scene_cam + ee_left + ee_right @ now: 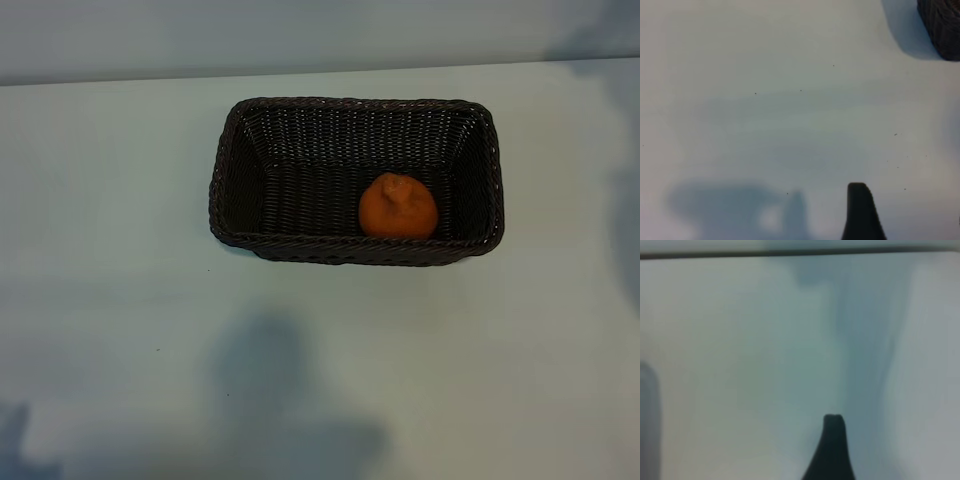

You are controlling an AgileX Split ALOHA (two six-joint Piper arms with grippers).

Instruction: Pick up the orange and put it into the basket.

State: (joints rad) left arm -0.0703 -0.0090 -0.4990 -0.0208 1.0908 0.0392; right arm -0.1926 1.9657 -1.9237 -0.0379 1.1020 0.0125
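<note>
- Orange (398,206) inside basket (228,170), at centre-right of the exterior frame, resting against the near wall.
- Basket standing on pale table (110,300), upper middle.
- Left gripper fingertip (860,212) over bare table, jaws apart, holding nothing.
- Right gripper fingertip (832,450) likewise spread wide, empty.

No text, label, brand, number or sign can be read anywhere in these views, neither on the basket (300,245) nor on the bench (110,300).
</note>
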